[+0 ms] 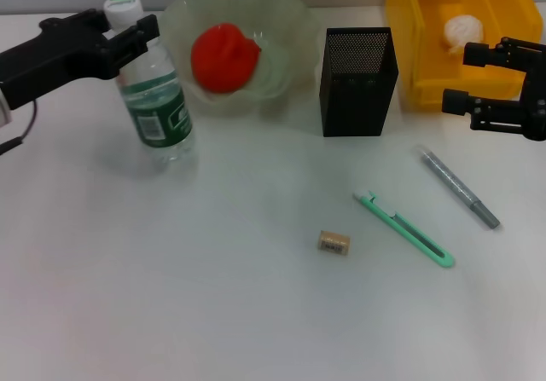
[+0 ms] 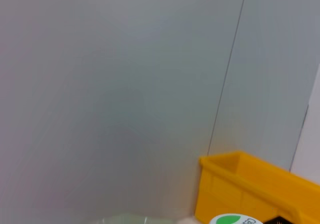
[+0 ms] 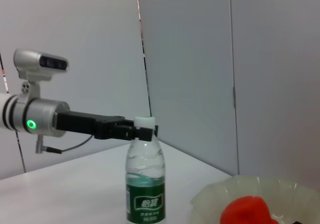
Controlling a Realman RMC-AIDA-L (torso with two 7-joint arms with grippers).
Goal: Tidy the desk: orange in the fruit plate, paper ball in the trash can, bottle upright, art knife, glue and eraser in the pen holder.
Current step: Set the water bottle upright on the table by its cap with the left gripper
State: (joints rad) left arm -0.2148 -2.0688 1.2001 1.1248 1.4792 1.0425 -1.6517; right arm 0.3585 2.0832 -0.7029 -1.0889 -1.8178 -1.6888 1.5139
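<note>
The left hand [image 1: 136,36] was closed around the neck of the upright bottle [image 1: 153,100]; the right hand [image 1: 469,78] hovered open beside the trash can [image 1: 409,23].

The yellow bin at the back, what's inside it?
Inside the yellow bin lies a white paper ball. The right gripper hovers in front, covering part of the bin's interior.

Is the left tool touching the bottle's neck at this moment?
Touching. The right wrist view shows the left tool closed around the neck of the upright bottle just under its cap, with no gap; the head view agrees.
</note>
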